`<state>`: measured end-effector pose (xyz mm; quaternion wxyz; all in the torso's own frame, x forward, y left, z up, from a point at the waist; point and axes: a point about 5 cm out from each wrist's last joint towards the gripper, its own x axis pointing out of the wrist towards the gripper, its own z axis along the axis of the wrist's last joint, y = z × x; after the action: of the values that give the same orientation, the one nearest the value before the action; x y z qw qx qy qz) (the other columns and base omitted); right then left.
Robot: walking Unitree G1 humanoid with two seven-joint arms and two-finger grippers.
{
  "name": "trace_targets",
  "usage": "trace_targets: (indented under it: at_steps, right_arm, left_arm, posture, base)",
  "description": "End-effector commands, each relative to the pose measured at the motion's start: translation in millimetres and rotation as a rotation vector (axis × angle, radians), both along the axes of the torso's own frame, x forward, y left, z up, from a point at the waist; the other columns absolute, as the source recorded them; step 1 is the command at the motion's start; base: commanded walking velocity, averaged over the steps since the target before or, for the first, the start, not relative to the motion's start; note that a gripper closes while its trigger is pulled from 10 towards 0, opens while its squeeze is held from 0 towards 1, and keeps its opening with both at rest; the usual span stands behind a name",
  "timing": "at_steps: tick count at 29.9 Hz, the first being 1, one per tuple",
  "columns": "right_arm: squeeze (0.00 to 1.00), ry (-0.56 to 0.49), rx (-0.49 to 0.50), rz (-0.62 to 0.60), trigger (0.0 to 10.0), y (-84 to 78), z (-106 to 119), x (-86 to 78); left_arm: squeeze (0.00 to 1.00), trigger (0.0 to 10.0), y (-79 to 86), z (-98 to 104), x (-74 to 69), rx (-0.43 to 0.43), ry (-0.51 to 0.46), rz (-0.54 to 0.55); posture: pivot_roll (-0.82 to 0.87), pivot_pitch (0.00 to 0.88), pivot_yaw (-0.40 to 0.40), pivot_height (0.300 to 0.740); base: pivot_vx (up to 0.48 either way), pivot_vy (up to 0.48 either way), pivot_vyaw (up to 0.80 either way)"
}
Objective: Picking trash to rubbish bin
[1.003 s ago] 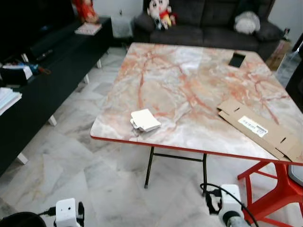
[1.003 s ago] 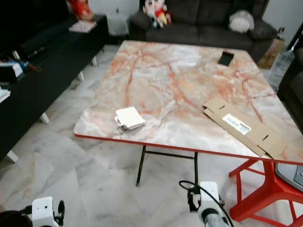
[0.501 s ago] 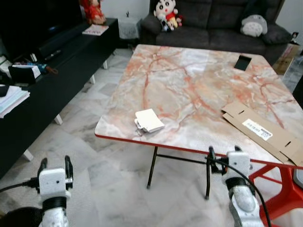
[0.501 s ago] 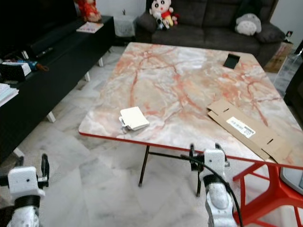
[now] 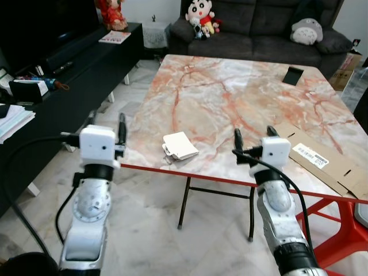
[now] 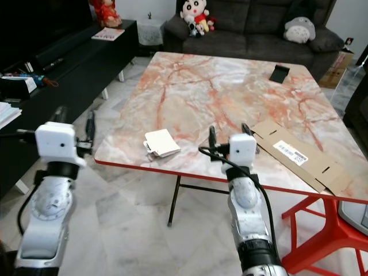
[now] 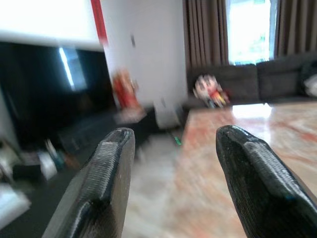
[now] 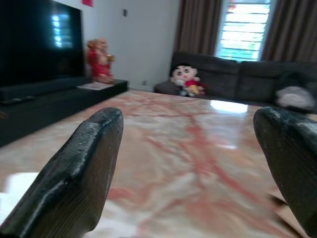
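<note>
**Two trash items on table, both grippers raised and empty**

Two pieces of trash lay on the table (image 5: 241,92): a small white box (image 5: 180,145) near the front edge, and a flattened cardboard sheet (image 5: 322,158) at the right, well apart from the box. Left gripper (image 5: 106,127) hovered off the table's left edge, fingers spread, holding nothing. Right gripper (image 5: 253,140) hovered over the front edge between box and cardboard, likewise spread and empty.

Box looked light, thin-walled, crushable, flap loose; judged best pinched across its short sides. Cardboard looked stiff but floppy in length, lying flat; judged best taken at an overhanging edge. Tabletop was glossy marble-patterned, red-rimmed, probably slippery. No bin identified.
</note>
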<state>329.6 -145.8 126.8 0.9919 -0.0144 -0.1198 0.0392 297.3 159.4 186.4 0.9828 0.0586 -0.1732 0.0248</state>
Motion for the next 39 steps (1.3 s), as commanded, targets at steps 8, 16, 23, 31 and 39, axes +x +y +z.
trace_targets:
  at_steps: [8,16,23,31,39]
  right_arm:
    - [0.0,0.095,0.065,0.13,10.0,42.9,1,22.9]
    - [0.0,0.146,0.075,0.155,10.0,55.2,-2,30.7]
    - [0.0,0.169,0.084,0.161,10.0,55.8,-13,25.3]
    - [0.0,0.162,0.104,0.164,10.0,54.4,-15,24.4]
    - [0.0,0.134,0.11,0.165,10.0,56.4,-12,24.1]
  left_arm:
    - [0.0,10.0,-40.3,-11,46.2,-0.096,0.163,-0.168]
    - [0.0,10.0,-37.4,-47,53.7,-0.151,0.273,-0.143]
    - [0.0,10.0,-31.3,-52,50.4,-0.175,0.263,-0.121]
    - [0.0,10.0,-32.9,-53,50.4,-0.148,0.24,-0.134]
    - [0.0,10.0,-31.7,-50,51.5,-0.15,0.219,-0.131]
  posture:
    - [0.05,0.0,-0.042,0.74]
    - [0.04,0.0,-0.034,0.74]
    - [0.05,0.0,-0.02,0.74]
    - [0.04,0.0,0.001,0.74]
    - [0.03,0.0,0.007,0.74]
  base:
    - [0.0,0.0,0.0]
    - [0.0,0.0,0.0]
    - [0.0,0.0,0.0]
    - [0.27,0.0,-0.3]
    - [0.277,0.0,0.0]
